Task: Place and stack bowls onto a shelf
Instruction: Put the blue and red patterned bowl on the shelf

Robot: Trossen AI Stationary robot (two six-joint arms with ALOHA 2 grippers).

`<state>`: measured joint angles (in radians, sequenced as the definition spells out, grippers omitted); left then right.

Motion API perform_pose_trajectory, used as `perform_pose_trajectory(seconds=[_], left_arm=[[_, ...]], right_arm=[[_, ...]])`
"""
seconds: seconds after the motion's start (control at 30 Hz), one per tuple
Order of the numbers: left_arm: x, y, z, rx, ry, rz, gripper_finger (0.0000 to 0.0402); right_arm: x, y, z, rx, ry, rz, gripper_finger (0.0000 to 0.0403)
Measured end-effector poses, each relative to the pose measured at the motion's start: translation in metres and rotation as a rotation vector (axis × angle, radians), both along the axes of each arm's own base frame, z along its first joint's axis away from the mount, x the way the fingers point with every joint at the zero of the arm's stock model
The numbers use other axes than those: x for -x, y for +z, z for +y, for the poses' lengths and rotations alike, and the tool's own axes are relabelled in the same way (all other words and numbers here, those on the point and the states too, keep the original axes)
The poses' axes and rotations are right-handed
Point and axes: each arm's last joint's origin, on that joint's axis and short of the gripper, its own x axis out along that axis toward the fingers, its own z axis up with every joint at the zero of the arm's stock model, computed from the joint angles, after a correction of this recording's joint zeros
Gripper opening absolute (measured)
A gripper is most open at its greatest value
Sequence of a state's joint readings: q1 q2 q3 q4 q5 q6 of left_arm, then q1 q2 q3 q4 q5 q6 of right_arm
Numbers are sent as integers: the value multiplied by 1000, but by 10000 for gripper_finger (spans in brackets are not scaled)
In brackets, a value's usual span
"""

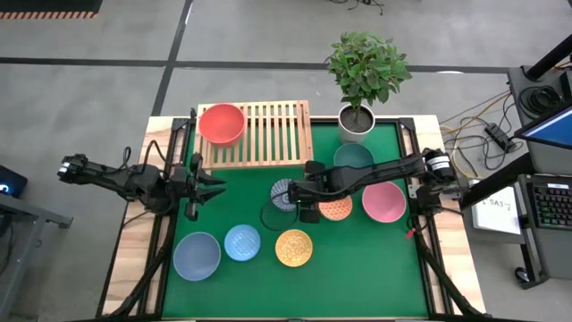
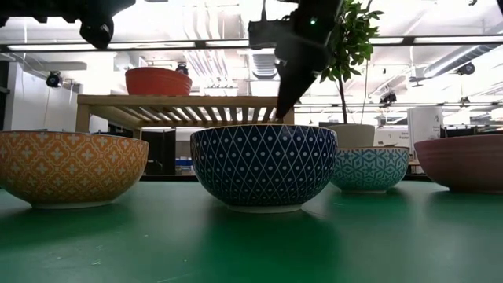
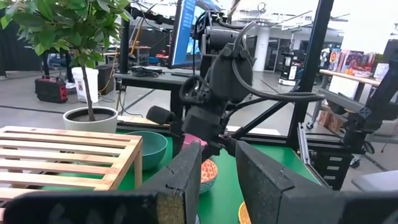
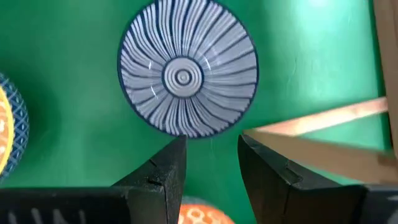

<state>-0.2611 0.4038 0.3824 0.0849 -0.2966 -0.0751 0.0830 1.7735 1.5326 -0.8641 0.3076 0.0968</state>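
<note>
The right gripper (image 4: pixel 211 158) hangs with its fingers apart and empty just above the dark blue bowl (image 4: pixel 188 67), beside the shelf (image 1: pixel 268 134). The red bowl (image 1: pixel 221 122) sits on the shelf's slats. The left gripper (image 1: pixel 210 186) waits parted near the table's left edge.

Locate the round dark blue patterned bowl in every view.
High: dark blue patterned bowl at table centre, near the shelf's front edge.
Low: front and centre.
Left wrist: not visible.
Right wrist: seen from above, striped inside.
Shared landmark: light-wood slatted shelf.
</note>
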Motion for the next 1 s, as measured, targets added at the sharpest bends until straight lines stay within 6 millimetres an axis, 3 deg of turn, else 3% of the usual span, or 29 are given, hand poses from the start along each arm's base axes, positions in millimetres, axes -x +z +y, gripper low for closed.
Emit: perform_pose_trajectory(seconds=[0.63,0.87,1.0], left_arm=[[0,1,0,-21,10,-4,84],[1,4,0,-18,10,-16,84],[1,4,0,-19,10,-16,84]], right_arm=[[-33,14,2,-20,14,-360,134],[-33,14,2,32,85,-334,135],[-32,13,12,62,188,-310,156]])
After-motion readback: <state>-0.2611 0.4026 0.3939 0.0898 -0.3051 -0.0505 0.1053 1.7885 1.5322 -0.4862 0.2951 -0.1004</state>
